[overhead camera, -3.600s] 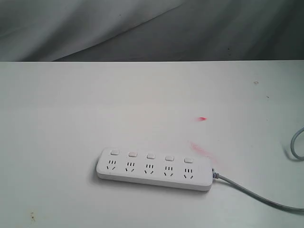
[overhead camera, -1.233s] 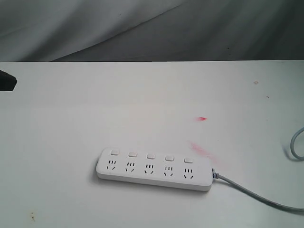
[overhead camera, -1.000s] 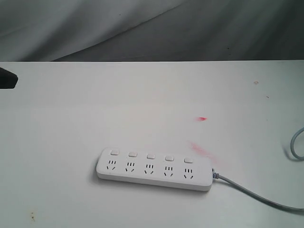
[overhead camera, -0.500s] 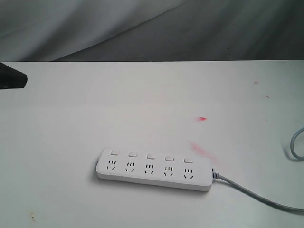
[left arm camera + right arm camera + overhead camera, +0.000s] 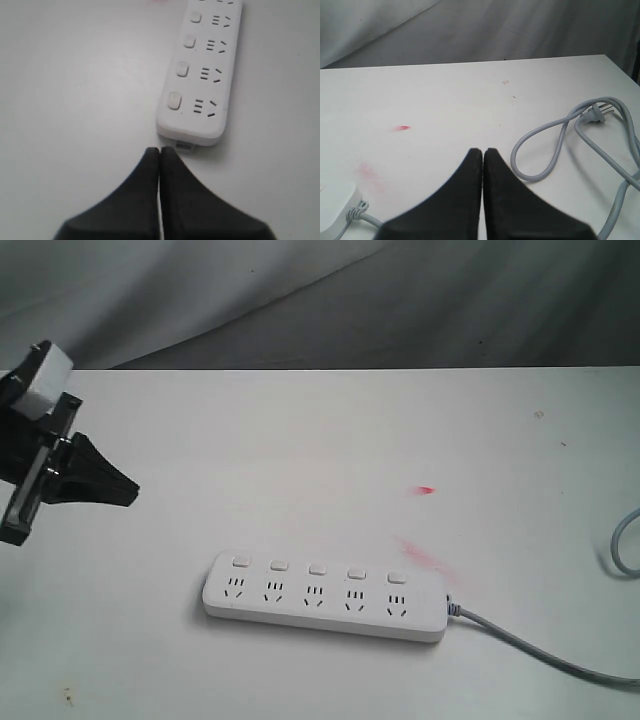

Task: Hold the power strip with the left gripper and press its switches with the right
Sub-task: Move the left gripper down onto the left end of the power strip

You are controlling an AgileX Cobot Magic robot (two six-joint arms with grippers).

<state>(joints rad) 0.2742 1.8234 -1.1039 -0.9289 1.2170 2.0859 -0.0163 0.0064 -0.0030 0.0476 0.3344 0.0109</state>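
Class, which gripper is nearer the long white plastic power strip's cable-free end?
Left. The left gripper hovers near the power strip's free end; the right gripper is beyond its cable end.

The left hand (image 5: 130,491) is seen at the left edge of the scene, its black fingers pressed together and pointed rightward. The right hand (image 5: 482,151) is likewise held closed, fingers touching.
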